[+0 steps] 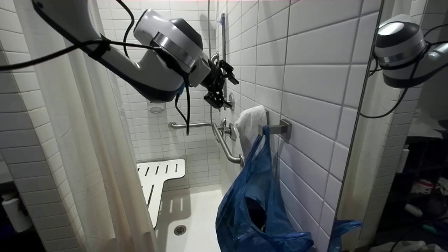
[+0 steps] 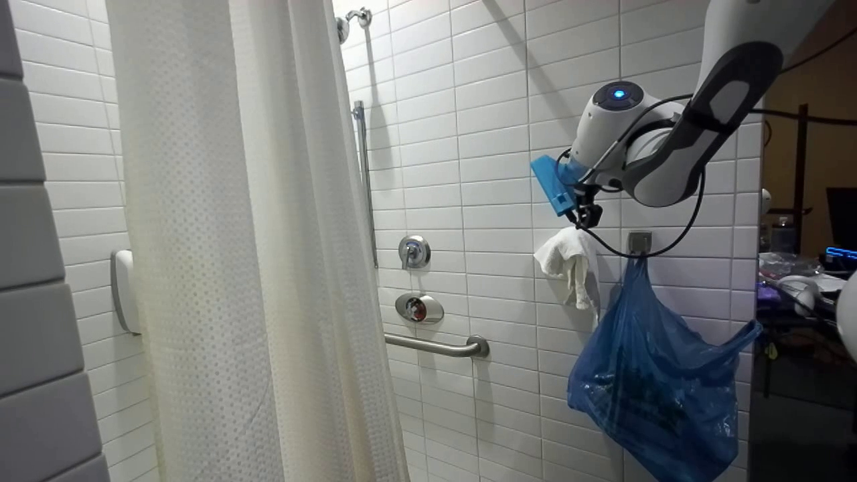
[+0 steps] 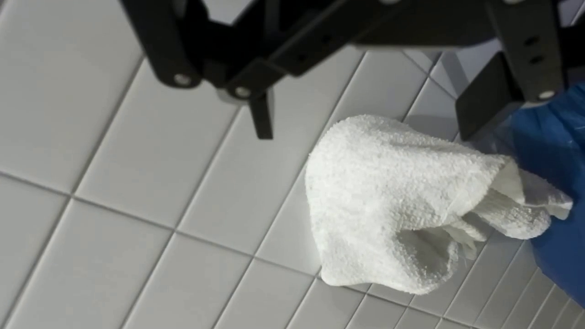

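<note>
I'm holding the gripper [image 1: 230, 93] wide-jawed near the towel [image 3: 374, 192]. It's hanging inward of the wall edge [image 2: 746, 231], not yet grasped.

The white towel [image 3: 384, 187] mostly hides what it hangs from; the wrist view's edges crop your hand [image 3: 364, 135] and the blue bag [image 3: 561, 246].

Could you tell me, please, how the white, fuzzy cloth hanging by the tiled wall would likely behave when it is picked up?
The white, fuzzy cloth is probably floppy, since it drapes in loose folds. It looks light, as its free edge appears thin. Its rough-textured surface suggests it should not slip easily.
</note>
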### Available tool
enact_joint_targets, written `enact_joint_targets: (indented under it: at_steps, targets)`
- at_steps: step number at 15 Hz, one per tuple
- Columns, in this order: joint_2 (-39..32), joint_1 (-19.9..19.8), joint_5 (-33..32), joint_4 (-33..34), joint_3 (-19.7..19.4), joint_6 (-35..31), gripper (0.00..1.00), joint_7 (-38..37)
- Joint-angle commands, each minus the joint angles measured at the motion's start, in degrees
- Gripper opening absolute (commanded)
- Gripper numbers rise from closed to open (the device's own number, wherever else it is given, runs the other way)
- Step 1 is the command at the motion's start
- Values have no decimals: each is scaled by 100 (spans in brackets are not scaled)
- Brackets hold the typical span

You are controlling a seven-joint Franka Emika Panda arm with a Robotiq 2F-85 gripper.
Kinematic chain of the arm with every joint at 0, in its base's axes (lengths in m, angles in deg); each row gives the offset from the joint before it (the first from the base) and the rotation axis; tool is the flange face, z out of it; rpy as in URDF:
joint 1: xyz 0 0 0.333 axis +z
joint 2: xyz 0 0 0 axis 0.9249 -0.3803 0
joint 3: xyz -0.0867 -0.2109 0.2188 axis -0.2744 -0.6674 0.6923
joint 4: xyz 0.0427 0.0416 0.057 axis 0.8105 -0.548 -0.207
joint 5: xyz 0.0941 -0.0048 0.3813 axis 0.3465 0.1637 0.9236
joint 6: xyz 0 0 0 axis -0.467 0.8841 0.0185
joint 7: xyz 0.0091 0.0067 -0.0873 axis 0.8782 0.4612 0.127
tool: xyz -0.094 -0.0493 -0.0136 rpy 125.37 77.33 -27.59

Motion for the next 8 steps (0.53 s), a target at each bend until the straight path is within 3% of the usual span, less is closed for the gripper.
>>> enact_joint_targets:
  at_steps: [1,8]
  targets:
    - [49,9,-192,12,68,112,100,-199]
    - [182,45,-290,-40,481,286,100,-154]
